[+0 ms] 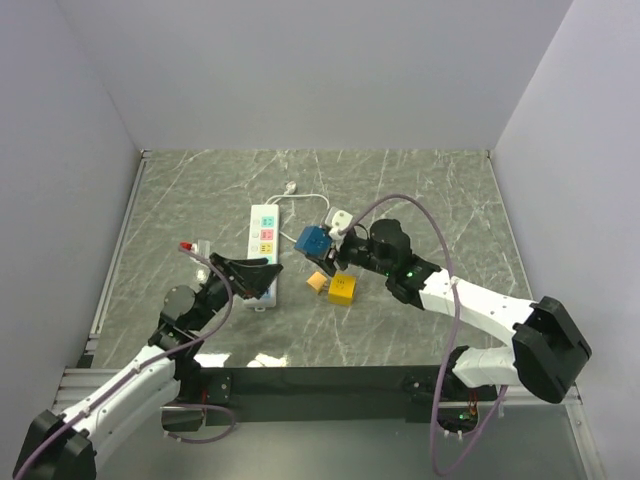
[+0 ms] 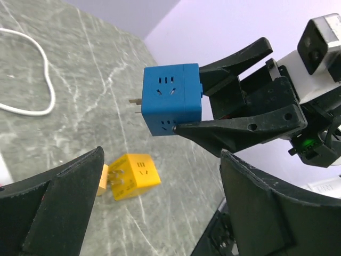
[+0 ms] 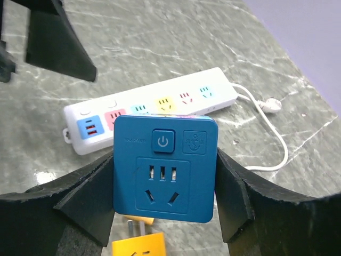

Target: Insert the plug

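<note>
right tool [image 2: 187,99] clamps blue plug [image 3: 165,168] (between its fingers) | left tool [image 2: 162,160] spread wide

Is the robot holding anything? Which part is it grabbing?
Yes. The right gripper holds the blue cube plug, squeezing two opposite sides of it. The left gripper is open and holds nothing.

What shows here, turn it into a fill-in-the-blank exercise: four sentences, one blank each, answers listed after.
The right tool is shut on an adapter cube coloured ____.
The loose cube lying on the table is ____.
The left tool is ____, holding nothing.
The power strip has a cable coloured ____.
Missing words: blue; yellow; open; white.
</note>
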Robot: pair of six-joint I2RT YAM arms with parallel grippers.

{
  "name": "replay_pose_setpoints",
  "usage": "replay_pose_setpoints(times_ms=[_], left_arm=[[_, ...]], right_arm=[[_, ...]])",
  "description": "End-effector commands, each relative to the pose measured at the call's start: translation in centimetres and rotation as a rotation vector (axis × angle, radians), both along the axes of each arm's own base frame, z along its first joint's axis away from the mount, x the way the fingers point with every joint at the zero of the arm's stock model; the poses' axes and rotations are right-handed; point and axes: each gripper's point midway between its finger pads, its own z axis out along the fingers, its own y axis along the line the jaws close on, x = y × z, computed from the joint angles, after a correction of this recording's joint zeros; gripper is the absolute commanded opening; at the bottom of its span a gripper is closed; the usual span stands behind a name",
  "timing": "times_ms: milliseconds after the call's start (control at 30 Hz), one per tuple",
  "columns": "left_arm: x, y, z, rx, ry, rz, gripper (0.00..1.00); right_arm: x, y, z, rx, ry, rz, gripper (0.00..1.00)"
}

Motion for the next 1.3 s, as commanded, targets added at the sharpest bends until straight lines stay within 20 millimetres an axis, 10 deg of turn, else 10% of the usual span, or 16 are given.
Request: replay_pose_setpoints(times_ms=[0,467,767,1267], left_arm=[[0.4,0.8,-0.7,0.049,0.003,0.034,0.95],[4.6,8.3,-6.5,0.097,0.168,0.325,0.95],[4.9,9.8,-7.3,0.113,0.194,0.354,0.96],[5.3,9.9,-7.8,0.118,0.211,0.336,0.96]], right_arm=[[0.8,1.5,2.7,0.043,-0.041,0.039,0.0],[-1.6,8.2,-2.3,-0.166,0.106,0.476,0.0],[-1.4,11.3,-7.1,-0.29,0.164,0.545,0.0],[0.4,12.6,-9.6,-0.376,0.145,0.577,0.0]])
